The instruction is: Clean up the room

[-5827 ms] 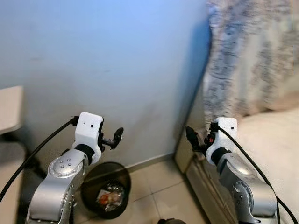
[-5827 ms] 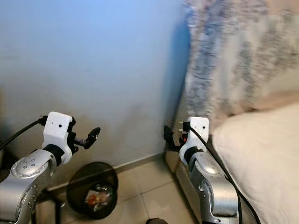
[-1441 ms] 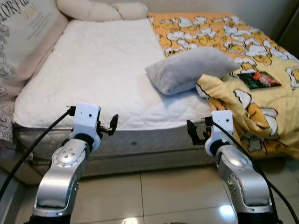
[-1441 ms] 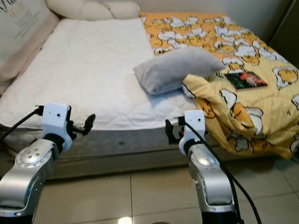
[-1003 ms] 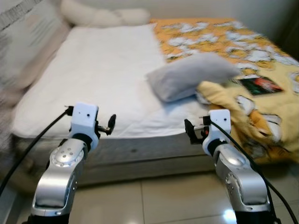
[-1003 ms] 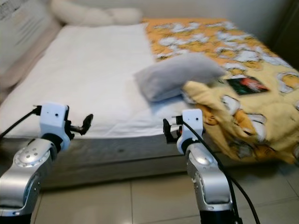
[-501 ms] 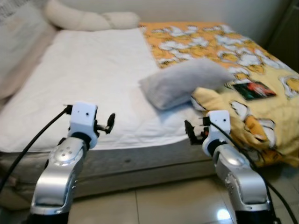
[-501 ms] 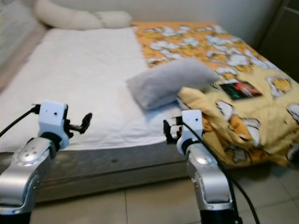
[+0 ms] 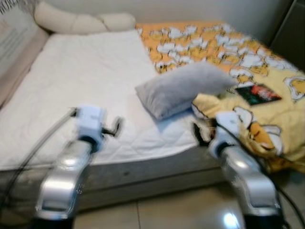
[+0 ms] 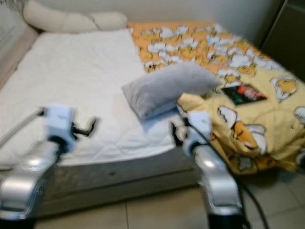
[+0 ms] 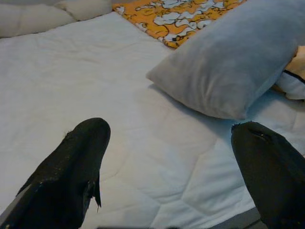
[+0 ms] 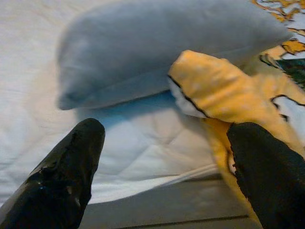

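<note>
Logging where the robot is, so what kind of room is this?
Most likely a bedroom: a bed with a white quilted mattress, a grey pillow lying on it, and a rumpled yellow cartoon-print blanket.

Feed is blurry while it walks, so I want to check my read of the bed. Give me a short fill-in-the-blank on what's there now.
1. The pillow lying across the middle of the bed is ____ in colour.
2. The small dark packet lies on the ____ blanket.
3. The fingers of both the left gripper and the right gripper are ____.

Missing words: grey; yellow; open
</note>
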{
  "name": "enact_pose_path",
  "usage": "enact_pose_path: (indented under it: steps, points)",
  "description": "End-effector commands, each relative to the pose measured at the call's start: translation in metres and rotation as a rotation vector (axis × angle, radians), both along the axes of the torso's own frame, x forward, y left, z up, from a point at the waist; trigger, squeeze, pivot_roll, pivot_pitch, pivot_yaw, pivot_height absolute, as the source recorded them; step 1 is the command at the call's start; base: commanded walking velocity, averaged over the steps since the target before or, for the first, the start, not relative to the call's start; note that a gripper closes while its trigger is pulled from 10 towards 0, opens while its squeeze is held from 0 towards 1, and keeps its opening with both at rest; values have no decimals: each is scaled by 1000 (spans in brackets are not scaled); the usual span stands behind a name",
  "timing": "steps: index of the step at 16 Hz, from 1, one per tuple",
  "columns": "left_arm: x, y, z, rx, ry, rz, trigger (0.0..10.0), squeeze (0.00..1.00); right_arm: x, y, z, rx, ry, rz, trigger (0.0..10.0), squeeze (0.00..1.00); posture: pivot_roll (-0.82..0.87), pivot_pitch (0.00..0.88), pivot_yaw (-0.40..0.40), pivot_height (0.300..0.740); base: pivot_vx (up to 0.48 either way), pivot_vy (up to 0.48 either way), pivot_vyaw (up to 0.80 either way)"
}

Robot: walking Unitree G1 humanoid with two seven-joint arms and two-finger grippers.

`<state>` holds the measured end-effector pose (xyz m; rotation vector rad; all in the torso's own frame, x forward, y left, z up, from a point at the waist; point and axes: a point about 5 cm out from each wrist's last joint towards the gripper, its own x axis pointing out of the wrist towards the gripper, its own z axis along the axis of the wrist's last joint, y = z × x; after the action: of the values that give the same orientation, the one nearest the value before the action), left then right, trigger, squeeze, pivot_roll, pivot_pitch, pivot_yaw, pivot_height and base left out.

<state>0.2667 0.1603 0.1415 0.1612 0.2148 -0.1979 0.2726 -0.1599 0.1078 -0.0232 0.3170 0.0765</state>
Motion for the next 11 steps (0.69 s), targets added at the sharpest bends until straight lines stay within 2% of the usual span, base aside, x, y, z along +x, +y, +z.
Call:
enact_pose_path:
  steps: [1,11]
  points:
    - [0,9,2,24,-8,31,10000,0,3,7,6,7,-27,20,10000,0,-49,0,-4,740,307,0,0]
    - [2,11,4,28,-12,31,10000,0,3,10,5,12,-21,27,10000,0,-43,0,-13,740,303,0,0]
